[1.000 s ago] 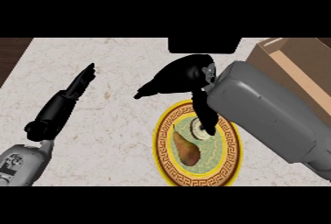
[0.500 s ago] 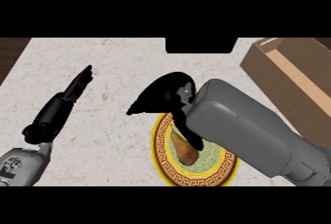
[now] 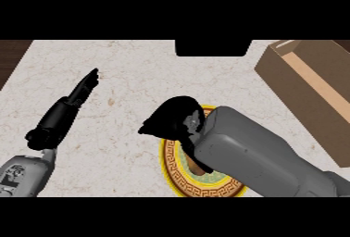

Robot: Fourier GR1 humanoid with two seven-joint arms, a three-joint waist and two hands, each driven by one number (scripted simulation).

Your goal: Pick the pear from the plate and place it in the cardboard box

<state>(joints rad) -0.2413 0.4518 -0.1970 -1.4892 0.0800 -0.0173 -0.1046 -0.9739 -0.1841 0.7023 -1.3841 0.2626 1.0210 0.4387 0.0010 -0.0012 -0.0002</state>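
The round plate (image 3: 172, 172) with its gold patterned rim lies on the marble counter just right of centre. My right hand (image 3: 172, 121) hangs over the plate's far left rim, and the grey forearm behind it covers most of the plate. The pear is mostly hidden under that hand and forearm. Whether the hand has hold of the pear does not show. The cardboard box (image 3: 309, 88) stands open at the far right, well apart from the plate. My left hand (image 3: 77, 95) lies open at the left of the counter, fingers straight and pointing away.
A dark rectangular object (image 3: 212, 47) sits at the counter's back edge in the middle. The counter's left edge (image 3: 15, 69) borders dark wood. Bare marble lies between the left hand and the plate.
My right hand and forearm have moved down and to the left over the plate, now covering most of the pear that showed before. The left hand has hardly moved.
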